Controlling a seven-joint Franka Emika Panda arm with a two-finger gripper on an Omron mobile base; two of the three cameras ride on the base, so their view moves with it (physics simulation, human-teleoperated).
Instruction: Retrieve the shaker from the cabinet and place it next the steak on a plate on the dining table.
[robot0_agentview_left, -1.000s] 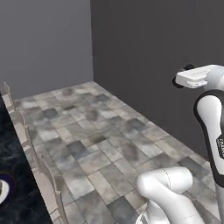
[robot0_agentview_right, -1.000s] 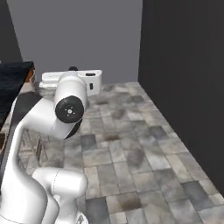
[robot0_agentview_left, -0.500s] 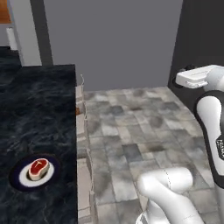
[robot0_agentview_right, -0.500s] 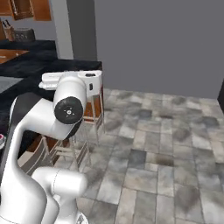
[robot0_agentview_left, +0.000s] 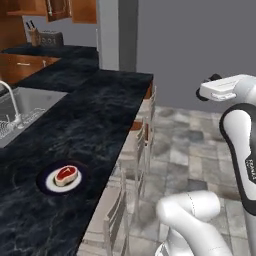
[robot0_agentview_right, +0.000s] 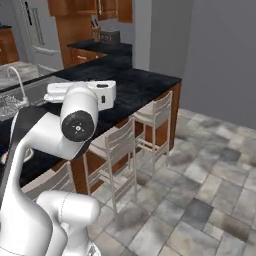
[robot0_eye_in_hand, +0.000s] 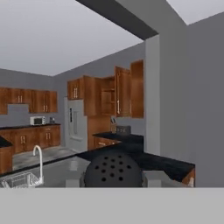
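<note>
The shaker shows as a black dome with small holes at the bottom centre of the hand view, and my gripper is shut on it. My hand hangs high over the tiled floor, to the right of the dining table. On the table's near part lies the steak, red-pink, on a dark-rimmed plate. The plate is well to the left of my hand and below it. Far off in the hand view, the cabinet stands with its door open.
Pale chairs line the table's right edge. A steel sink with a tap is set into the table at the left. A knife block and toaster stand on the back counter. Tiled floor spreads to the right.
The whole picture has swung: the base has turned from the bare floor toward the dining table, bringing the sink, plate and steak into view. My grip on the shaker is unchanged.
</note>
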